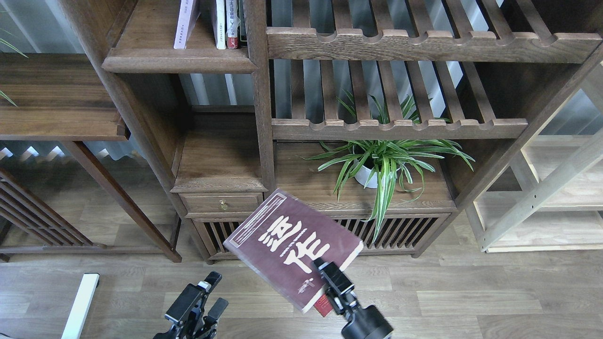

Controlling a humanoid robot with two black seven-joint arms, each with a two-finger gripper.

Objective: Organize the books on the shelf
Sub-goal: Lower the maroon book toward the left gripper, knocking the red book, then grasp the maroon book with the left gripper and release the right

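Observation:
A large maroon book (287, 245) with white Chinese characters hangs tilted over the floor at lower centre, with my right gripper (327, 278) shut on its lower right edge. Under it only a red sliver of a second book (323, 305) on the floor shows. My left gripper (202, 301) is low at the bottom edge, left of the maroon book, open and holding nothing. The shelf (179, 59) is the solid dark board at the upper left; a pale lavender-white book (184, 23) leans on it beside thin white and red volumes (225, 23).
Slatted racks (400, 128) span the right of the bookcase. A potted spider plant (377, 165) stands on the low cabinet (301, 226). A drawer (222, 203) is left of it. Pale light-wood shelving (541, 197) is at the right. A white bar (80, 306) lies on the floor.

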